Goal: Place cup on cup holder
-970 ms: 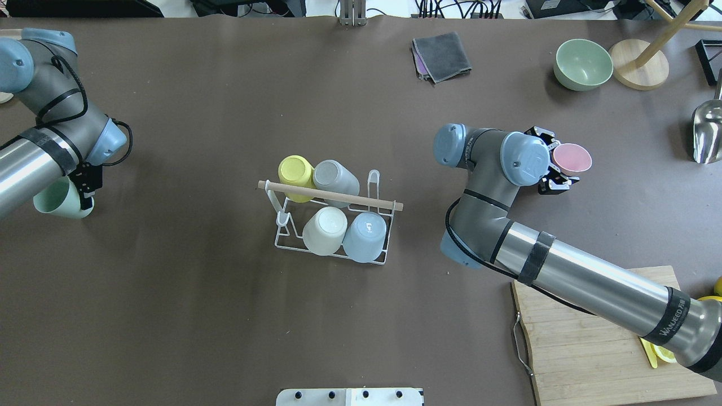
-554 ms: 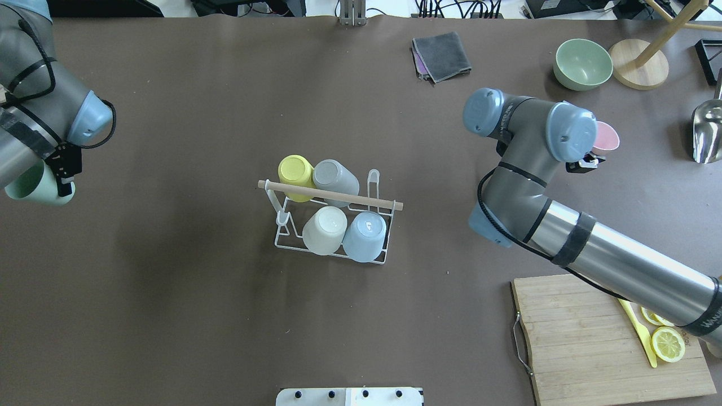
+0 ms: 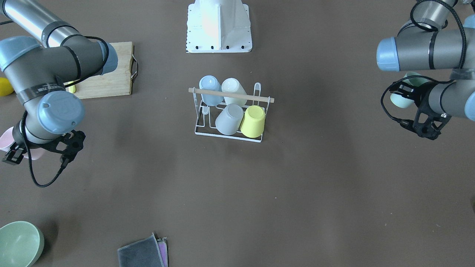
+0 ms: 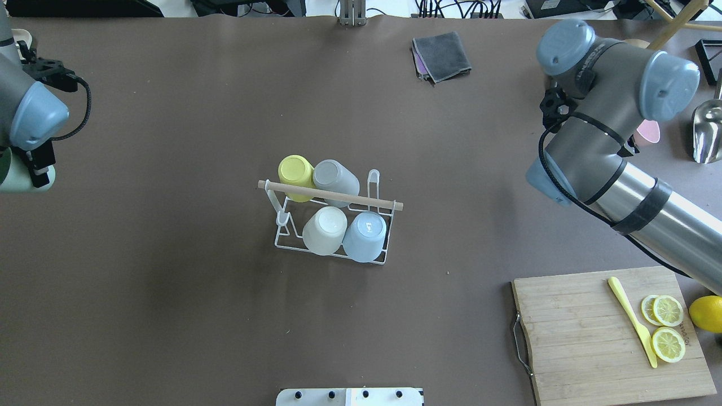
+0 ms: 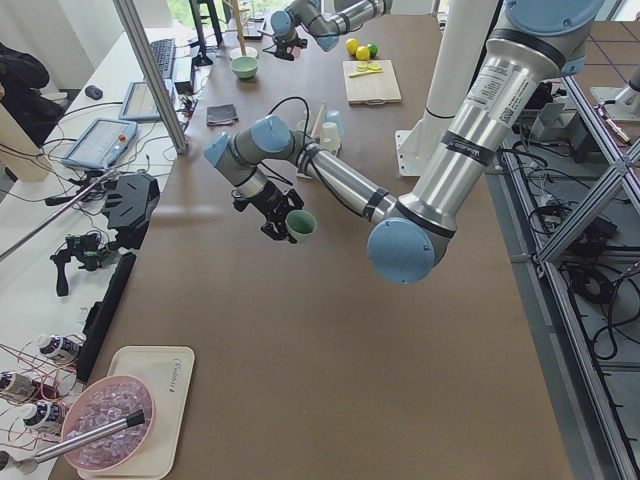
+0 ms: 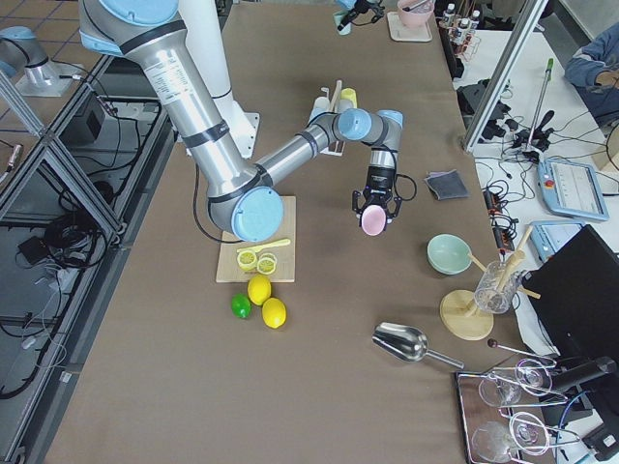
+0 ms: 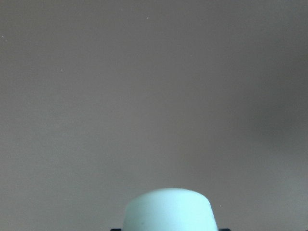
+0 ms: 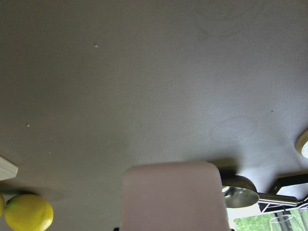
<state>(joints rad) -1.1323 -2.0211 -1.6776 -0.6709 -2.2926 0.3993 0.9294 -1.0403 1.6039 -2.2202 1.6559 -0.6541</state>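
Observation:
The white wire cup holder (image 4: 376, 179) with its wooden rod handle (image 4: 333, 195) stands mid-table, also in the front view (image 3: 230, 95). It holds yellow (image 4: 295, 171), grey (image 4: 334, 176), cream (image 4: 325, 228) and light blue (image 4: 365, 235) cups. My left gripper (image 4: 35, 168) is at the table's far left, shut on a mint green cup (image 4: 16, 179), seen in the left wrist view (image 7: 168, 211). My right gripper (image 3: 17, 151) is far right, shut on a pink cup (image 4: 648, 132), seen in the right wrist view (image 8: 173, 197). Both cups hang above the table.
A cutting board (image 4: 575, 338) with lemon slices (image 4: 667, 327) and a yellow knife (image 4: 632, 318) lies front right. A grey cloth (image 4: 441, 54) lies at the back, just right of the middle; a metal scoop (image 4: 708, 132) and a green bowl (image 3: 18, 243) lie farther right.
Both arms have swung outward from the cup holder, each keeping its cup. The left went to the table's left edge, the right went farther right and back.

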